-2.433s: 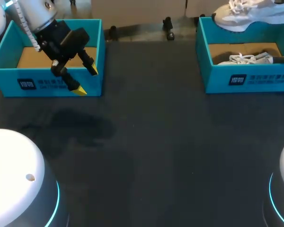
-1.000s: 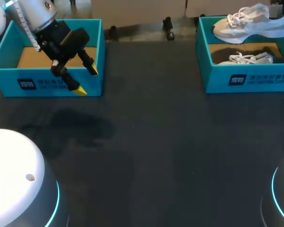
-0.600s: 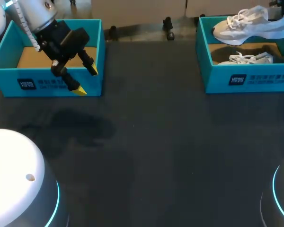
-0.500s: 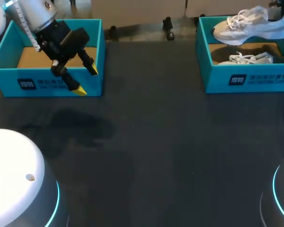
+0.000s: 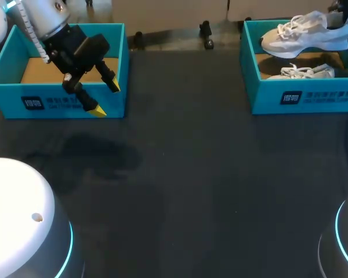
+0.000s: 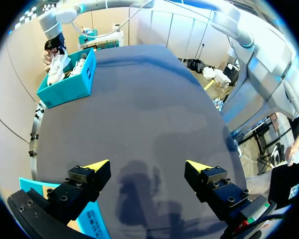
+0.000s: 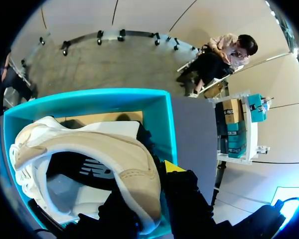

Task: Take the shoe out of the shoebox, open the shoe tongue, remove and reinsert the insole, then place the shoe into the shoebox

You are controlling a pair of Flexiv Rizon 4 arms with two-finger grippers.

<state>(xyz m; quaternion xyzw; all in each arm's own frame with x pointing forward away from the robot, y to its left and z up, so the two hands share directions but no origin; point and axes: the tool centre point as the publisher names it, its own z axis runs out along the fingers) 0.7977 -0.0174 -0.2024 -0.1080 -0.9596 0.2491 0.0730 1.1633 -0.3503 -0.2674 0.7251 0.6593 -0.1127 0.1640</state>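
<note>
The left end effector (image 5: pixel 106 98) hangs wide open and empty over the left shoebox (image 5: pixel 11 92) at the surface's (image 5: pixel 209 174) far left corner. At the far right corner, the right end effector (image 7: pixel 152 184) seemingly clamps the white shoe (image 5: pixel 301 32) by its heel above the right shoebox (image 5: pixel 313 98), which holds a second shoe (image 5: pixel 301 71).
</note>
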